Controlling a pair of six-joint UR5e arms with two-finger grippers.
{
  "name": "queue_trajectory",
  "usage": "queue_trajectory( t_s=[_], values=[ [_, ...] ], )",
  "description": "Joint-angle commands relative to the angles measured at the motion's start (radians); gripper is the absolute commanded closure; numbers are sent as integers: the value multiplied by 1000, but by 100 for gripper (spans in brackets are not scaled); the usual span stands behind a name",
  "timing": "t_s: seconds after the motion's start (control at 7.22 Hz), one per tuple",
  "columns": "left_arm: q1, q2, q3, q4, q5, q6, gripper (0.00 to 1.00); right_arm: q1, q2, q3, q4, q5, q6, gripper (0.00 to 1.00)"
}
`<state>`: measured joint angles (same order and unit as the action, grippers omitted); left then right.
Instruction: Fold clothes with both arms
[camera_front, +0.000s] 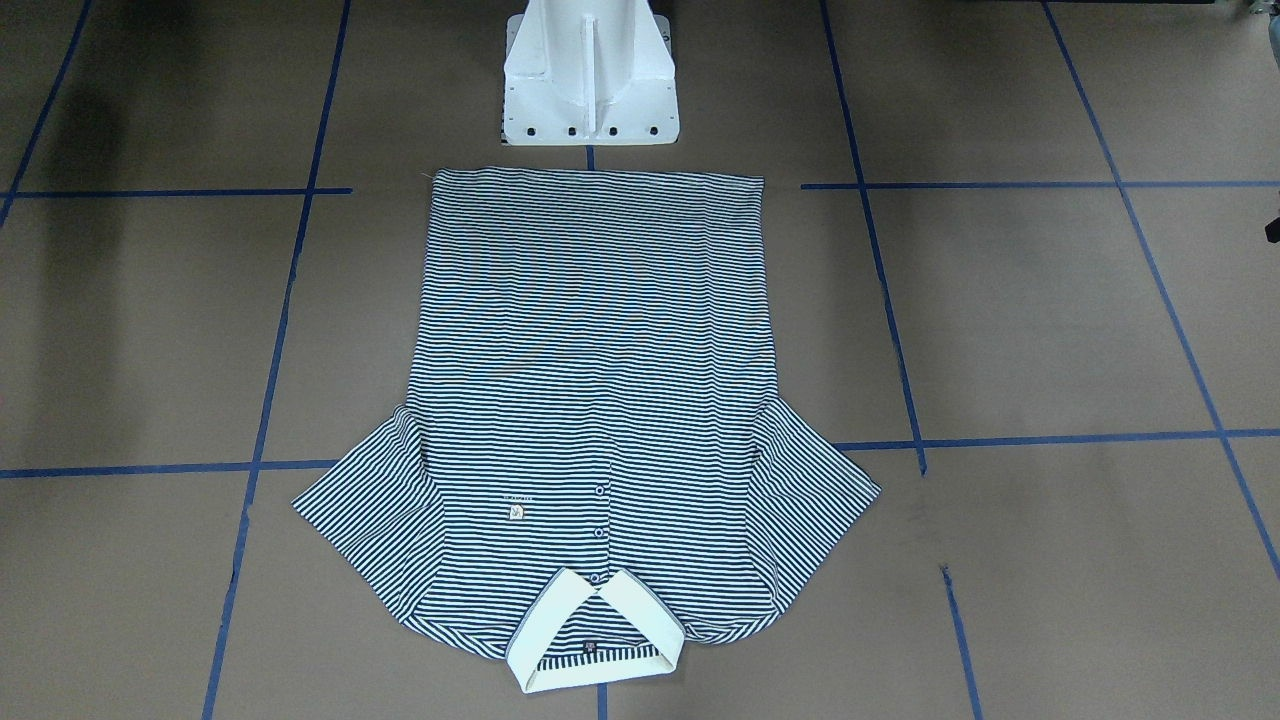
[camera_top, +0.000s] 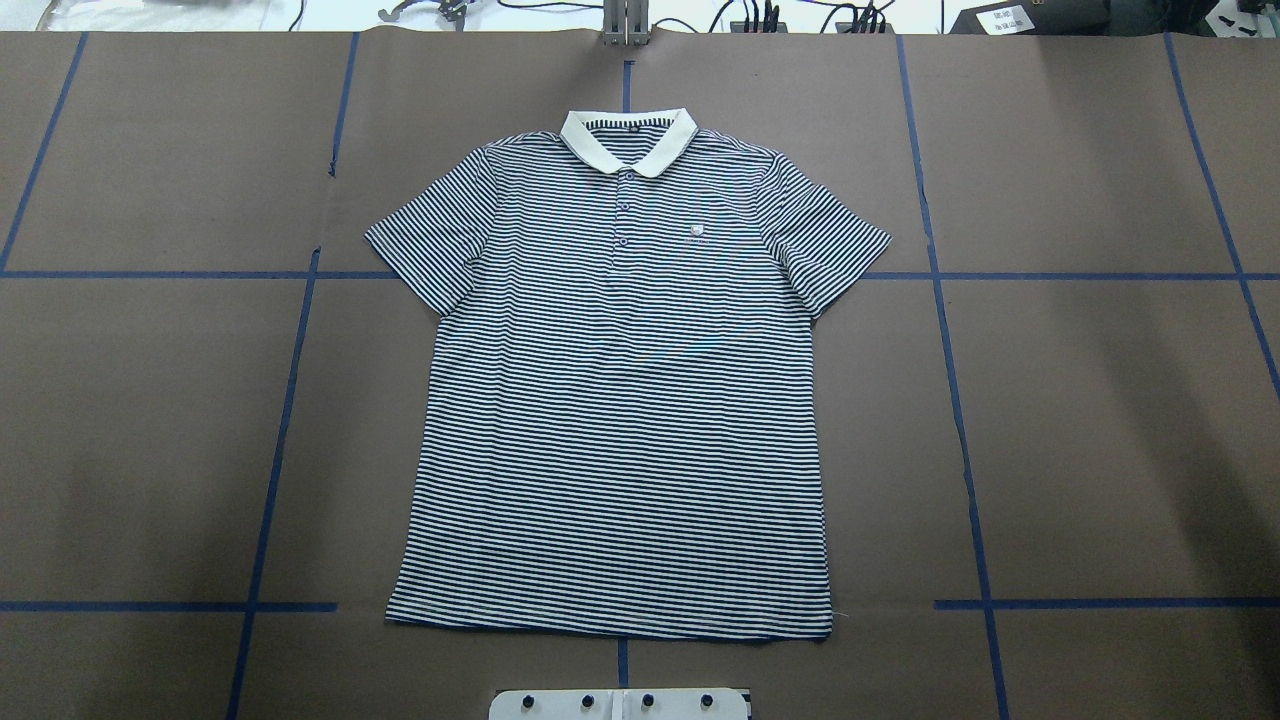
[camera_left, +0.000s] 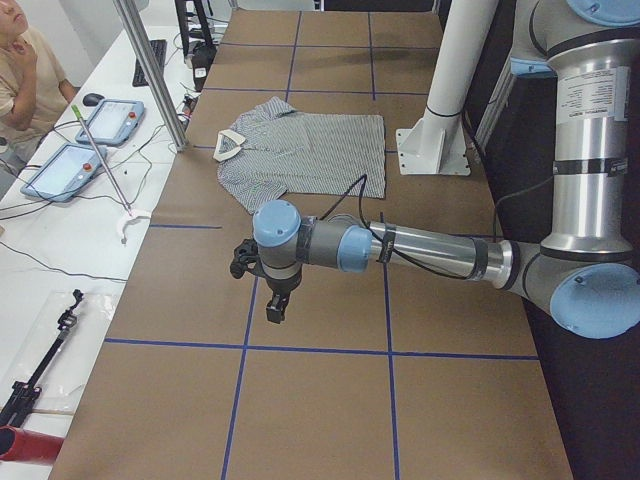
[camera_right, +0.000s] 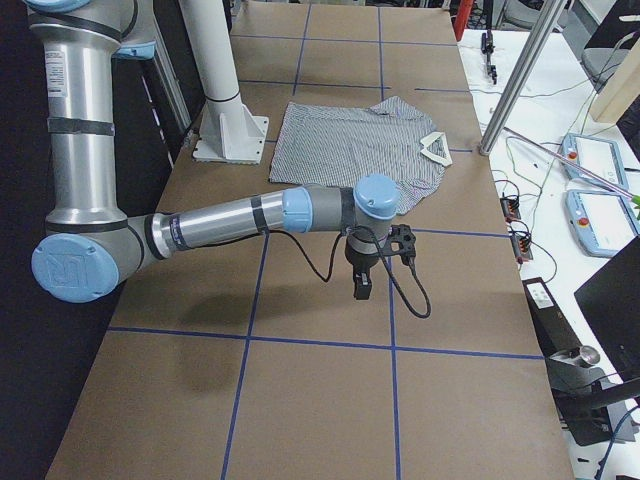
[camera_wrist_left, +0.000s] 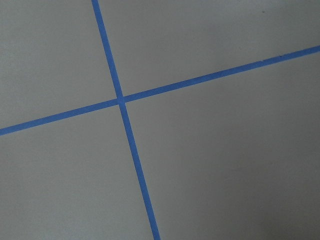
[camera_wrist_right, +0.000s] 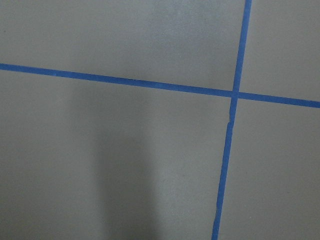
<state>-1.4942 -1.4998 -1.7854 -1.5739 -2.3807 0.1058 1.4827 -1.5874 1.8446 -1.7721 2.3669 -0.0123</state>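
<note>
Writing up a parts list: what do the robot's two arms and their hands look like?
Both match: the left arm and right arm are silver-grey tubes with darker grey joints and pale blue caps; the right arm's elbow cap bears a logo. Each upright tube carries a printed label. A black cable loops to each black hand, the left hand and right hand.

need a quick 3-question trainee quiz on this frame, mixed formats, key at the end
1. True or false: the polo shirt is already folded in half.
2. Relative to the white pedestal, the shirt's cream collar points: A) toward it; B) away from it; C) sideways.
3. Which touches the shirt: the left gripper, the right gripper, both or neither?
Key: 1 false, it lies flat and unfolded. 2 B. 3 neither; each hangs over bare table, clear of the shirt.
</note>
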Motion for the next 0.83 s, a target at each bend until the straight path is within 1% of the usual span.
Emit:
queue_trajectory(
  t_s=[0.0, 0.14, 0.42, 0.55, 0.69],
  values=[
    [2, -2, -2, -1, -3, 0, 0, -1, -2, 1, 0, 21, 0, 0],
    [2, 1, -15, -3, -2, 0, 0, -1, 0, 1, 2, 28, -2, 0],
    [6, 10, -31, -3, 20, -9, 0, -4, -14, -4, 68, 31, 2, 0],
    [6, 12, -29, -8, 6, -11, 0, -8, -14, -4, 77, 34, 5, 0],
    [6, 12, -49, -11, 6, -11, 0, -16, -8, -4, 79, 46, 5, 0]
  ],
)
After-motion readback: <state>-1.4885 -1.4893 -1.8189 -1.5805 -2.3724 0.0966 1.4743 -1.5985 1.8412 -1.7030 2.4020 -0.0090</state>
